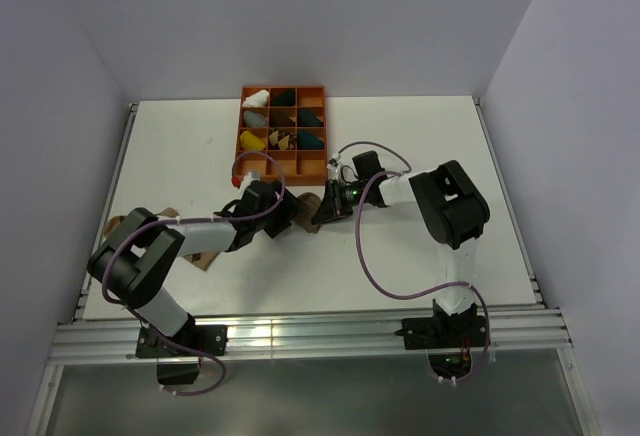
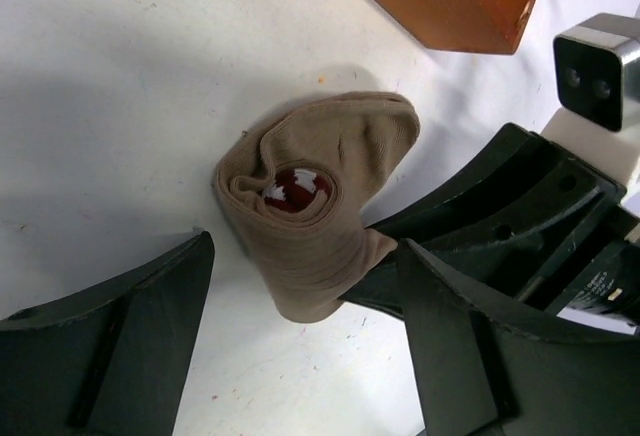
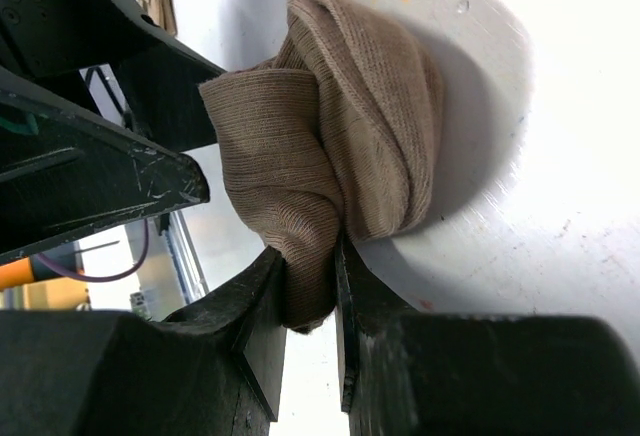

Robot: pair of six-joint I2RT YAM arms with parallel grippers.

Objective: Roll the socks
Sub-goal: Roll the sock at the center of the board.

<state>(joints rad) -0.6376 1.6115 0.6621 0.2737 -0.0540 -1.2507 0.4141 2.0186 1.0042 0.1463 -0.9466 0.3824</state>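
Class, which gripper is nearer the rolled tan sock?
Right. The right gripper is pinching the tan sock at its lower fold; the left gripper hangs open, fingers flanking the sock without gripping.

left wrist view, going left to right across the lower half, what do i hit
one finger of the open left tool → rolled tan sock, lying on the table between the two fingers → that tool's other finger

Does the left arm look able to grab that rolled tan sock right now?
Probably yes: the left gripper is open and the tan sock lies partly between its fingers. The right gripper, pinching one end, crowds that side.
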